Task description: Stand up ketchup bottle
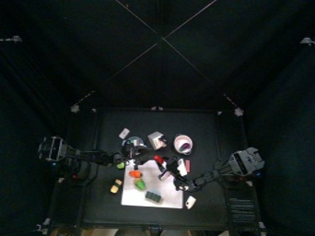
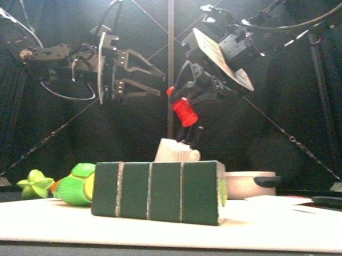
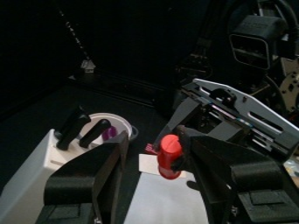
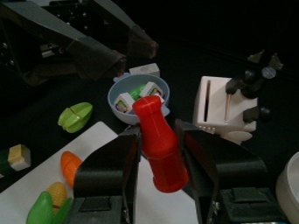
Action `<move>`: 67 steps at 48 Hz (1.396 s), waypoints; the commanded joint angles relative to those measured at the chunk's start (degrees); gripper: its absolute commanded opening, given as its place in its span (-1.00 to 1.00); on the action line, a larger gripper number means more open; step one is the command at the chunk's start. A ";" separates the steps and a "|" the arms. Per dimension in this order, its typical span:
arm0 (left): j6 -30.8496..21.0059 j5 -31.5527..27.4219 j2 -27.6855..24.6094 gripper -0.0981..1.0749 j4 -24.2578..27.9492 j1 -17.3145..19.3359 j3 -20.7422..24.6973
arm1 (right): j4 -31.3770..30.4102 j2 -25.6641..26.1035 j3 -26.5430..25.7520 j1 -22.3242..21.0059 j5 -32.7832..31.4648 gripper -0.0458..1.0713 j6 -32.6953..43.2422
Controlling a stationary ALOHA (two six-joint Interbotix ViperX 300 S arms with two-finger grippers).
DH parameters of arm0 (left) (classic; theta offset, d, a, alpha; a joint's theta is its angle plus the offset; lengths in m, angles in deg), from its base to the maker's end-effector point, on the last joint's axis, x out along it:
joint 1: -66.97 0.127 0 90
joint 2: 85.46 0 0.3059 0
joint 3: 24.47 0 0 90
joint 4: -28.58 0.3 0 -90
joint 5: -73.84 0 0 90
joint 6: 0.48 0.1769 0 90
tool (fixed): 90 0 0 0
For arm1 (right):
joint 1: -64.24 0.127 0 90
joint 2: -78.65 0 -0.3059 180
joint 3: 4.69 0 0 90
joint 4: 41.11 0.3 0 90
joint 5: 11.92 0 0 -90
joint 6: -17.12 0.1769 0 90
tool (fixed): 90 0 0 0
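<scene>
Right pincer (image 4: 163,171) clamped on red plastic ketchup bottle (image 4: 159,144), jaws gripping the body from either side, cap end projecting beyond the fingertips. Bottle lifted clear of the black desk (image 2: 281,225), seen tilted in front view (image 2: 187,112), hanging below the right wrist.

Left pincer (image 3: 158,171) spread wide, nothing between the jaws; bottle's red cap (image 3: 172,150) visible just ahead of its open gap, not touching either jaw. Left arm raised, level with the right one in front view.

Beyond the right pincer's tips: pale blue round cup (image 4: 140,94) holding small pieces, directly past the bottle cap. To one side of the tips, white rack with black pegs (image 4: 228,107). To the other side, green rounded toy (image 4: 75,115), then orange (image 4: 69,168) and yellow-green (image 4: 49,203) pieces on a white sheet (image 4: 100,149) beneath the jaws.

Front of desk, well below both pincers: dark green ribbed box (image 2: 158,191), green frog-like toy (image 2: 74,185), white bowl (image 2: 249,183).
</scene>
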 commanded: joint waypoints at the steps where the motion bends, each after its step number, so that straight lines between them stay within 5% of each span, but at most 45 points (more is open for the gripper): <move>1: -0.09 1.14 -1.05 0.63 -2.64 -1.49 2.37 | -0.44 1.41 -0.18 0.00 -0.44 0.04 -0.09; 40: -2.90 1.14 -8.26 0.61 -5.54 -3.96 6.50 | -0.44 1.49 0.18 0.00 -0.44 0.04 -0.26; 57: -2.81 1.14 -8.44 0.18 -6.86 -3.96 6.50 | -0.44 1.49 0.18 -0.09 -0.44 0.04 -0.79; 67: -2.64 1.14 -8.44 0.14 -6.86 -3.96 6.59 | 1.05 1.58 -0.79 -0.09 0.09 0.06 -3.34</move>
